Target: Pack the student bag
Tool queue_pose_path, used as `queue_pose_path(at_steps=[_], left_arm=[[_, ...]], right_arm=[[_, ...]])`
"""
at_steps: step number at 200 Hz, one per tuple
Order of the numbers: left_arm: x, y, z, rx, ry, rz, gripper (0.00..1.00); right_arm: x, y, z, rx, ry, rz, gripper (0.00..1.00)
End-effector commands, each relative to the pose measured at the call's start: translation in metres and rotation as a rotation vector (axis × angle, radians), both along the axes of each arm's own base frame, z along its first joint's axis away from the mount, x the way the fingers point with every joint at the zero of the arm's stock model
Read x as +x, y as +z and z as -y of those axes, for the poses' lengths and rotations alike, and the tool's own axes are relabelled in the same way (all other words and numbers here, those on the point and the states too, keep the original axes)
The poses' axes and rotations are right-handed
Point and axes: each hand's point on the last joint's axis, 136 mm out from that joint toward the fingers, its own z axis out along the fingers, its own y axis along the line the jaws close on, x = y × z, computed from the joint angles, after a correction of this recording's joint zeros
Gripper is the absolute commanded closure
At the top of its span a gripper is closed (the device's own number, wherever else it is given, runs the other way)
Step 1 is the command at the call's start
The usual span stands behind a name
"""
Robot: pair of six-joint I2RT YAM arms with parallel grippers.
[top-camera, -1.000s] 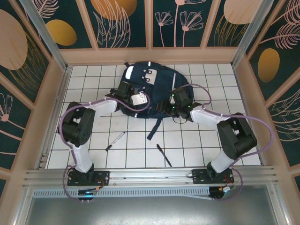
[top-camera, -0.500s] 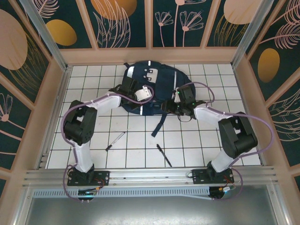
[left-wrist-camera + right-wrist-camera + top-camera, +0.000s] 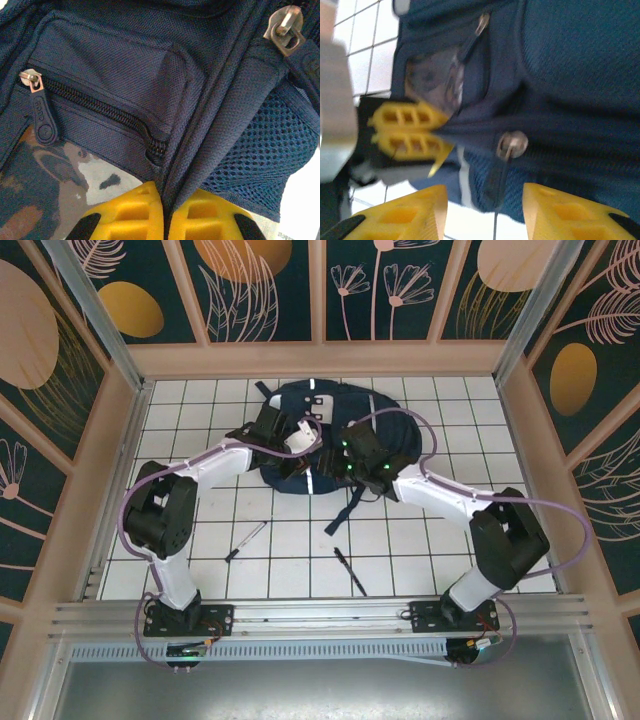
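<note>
Toward the far edge of the table (image 3: 420, 540), midway along it: student bag (image 3: 335, 400), slumped on white tiles. On its near left side, left gripper (image 3: 167, 192), fingers pressed together, pinching a seam of navy fabric beside a mesh pocket (image 3: 270, 150). Just right of that, right gripper (image 3: 485, 192), jaws spread, poised astride a metal zip pull (image 3: 511, 144). Nearer the front edge, well apart from the bag, one pen (image 3: 246, 540) left of centre and a second pen (image 3: 350, 571) right of it.
</note>
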Motion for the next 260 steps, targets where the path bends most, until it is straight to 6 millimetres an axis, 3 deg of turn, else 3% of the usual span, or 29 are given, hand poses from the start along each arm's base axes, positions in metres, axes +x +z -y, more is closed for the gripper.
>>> queue_pose_path(at_steps=[1, 28, 68, 114, 191, 206, 235, 260], left_arm=[[-0.008, 0.032, 0.017, -0.131, -0.037, 0.011, 1.00], [-0.010, 0.032, 0.019, -0.146, -0.045, 0.003, 1.00], [-0.011, 0.034, 0.021, -0.166, -0.049, 0.013, 1.00], [-0.007, 0.025, 0.013, -0.118, -0.032, 0.040, 1.00], [-0.006, 0.021, 0.007, -0.083, -0.045, 0.080, 1.00], [-0.007, 0.024, 0.009, -0.094, -0.053, 0.079, 1.00], [-0.006, 0.027, 0.014, -0.115, -0.053, 0.057, 1.00], [-0.006, 0.027, 0.017, -0.129, -0.057, 0.038, 1.00]], right_arm=[[0.017, 0.001, 0.011, -0.083, -0.114, 0.027, 0.60], [0.018, -0.016, 0.006, -0.088, -0.126, -0.018, 0.62], [0.016, -0.044, 0.013, -0.166, -0.194, -0.084, 0.65], [0.013, -0.030, 0.025, -0.136, -0.193, -0.109, 0.92], [0.014, -0.026, 0.087, -0.133, -0.131, -0.147, 1.00], [0.012, -0.014, 0.080, -0.110, -0.052, -0.108, 1.00], [-0.004, 0.012, 0.052, -0.004, 0.070, -0.066, 0.86], [-0.015, 0.011, 0.023, -0.010, 0.109, -0.024, 0.75]])
